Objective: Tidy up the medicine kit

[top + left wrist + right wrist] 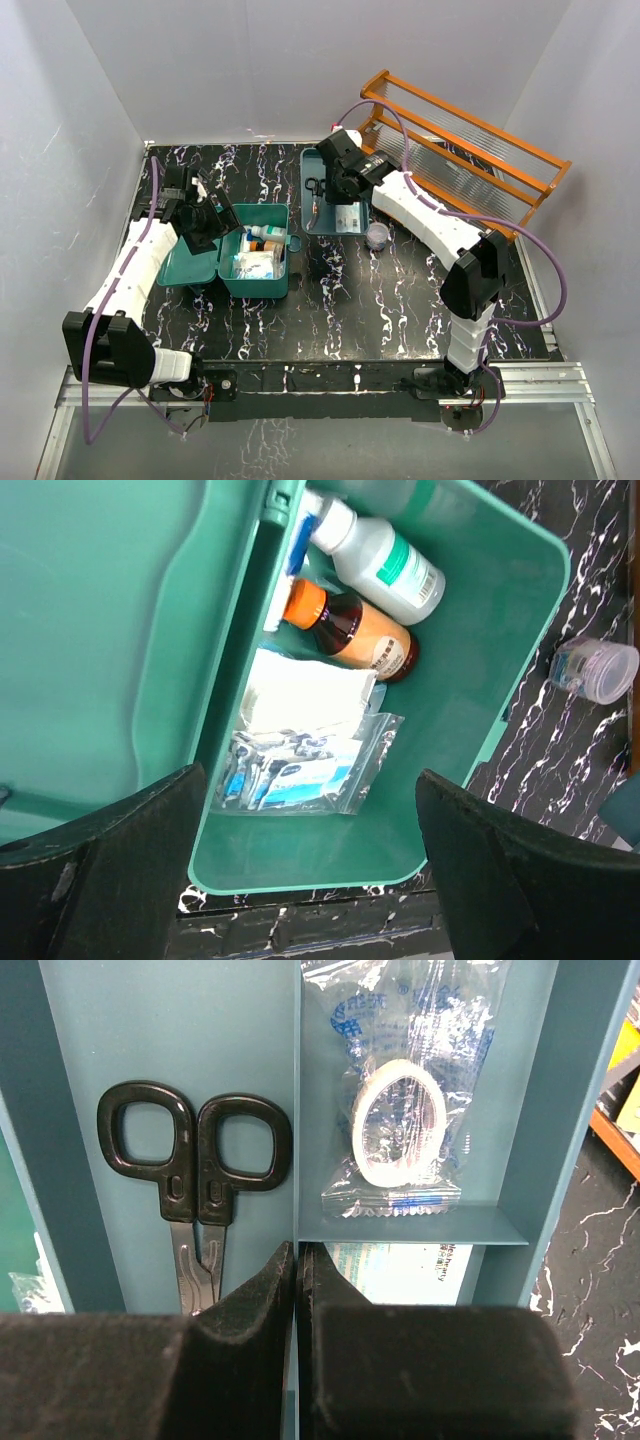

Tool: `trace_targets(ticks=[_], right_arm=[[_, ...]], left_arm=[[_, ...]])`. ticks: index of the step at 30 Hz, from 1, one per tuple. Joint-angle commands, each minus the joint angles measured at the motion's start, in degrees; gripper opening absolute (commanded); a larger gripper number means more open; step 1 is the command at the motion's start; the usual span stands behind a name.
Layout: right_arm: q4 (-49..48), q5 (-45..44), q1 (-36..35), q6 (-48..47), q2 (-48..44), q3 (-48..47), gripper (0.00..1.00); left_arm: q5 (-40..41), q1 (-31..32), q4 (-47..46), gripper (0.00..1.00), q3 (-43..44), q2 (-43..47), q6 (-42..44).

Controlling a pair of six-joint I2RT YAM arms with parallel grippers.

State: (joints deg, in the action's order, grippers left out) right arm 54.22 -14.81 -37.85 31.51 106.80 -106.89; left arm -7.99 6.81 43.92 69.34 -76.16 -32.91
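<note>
Teal medicine kit (255, 290) lies open on the worktop's (380, 300) left side, holding bottles (385, 565). The left end effector (310, 773) is spread wide above it. Rightward, the right end effector (298, 1250), pressed together, holds up the insert tray (130, 1040) by its divider, between scissors (187, 1205) and bagged tape (400, 1125).

From high above the near edge the top camera overlooks the whole table (350, 300), sharing with the close, downward left wrist view the open medicine kit (480, 710) and with the close right wrist view the far insert tray (150, 1040).
</note>
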Motion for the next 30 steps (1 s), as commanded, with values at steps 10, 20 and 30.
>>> trace_targets(ticks=[10, 20, 30], right_arm=[[-0.30, -0.18, -1.62, 0.63, 1.57, -6.29, 0.00], [-0.34, -0.14, -1.70, 0.22, 1.65, -7.10, 0.00], [-0.35, -0.20, -2.27, 0.22, 1.57, -7.44, 0.00]], left_arm=[[-4.92, -0.04, -0.59, 0.83, -2.94, 0.74, 2.31], [4.69, -0.04, 0.89, 0.85, -1.14, 2.10, 1.84], [-6.71, -0.04, -4.61, 0.84, -6.69, 0.56, 1.51]])
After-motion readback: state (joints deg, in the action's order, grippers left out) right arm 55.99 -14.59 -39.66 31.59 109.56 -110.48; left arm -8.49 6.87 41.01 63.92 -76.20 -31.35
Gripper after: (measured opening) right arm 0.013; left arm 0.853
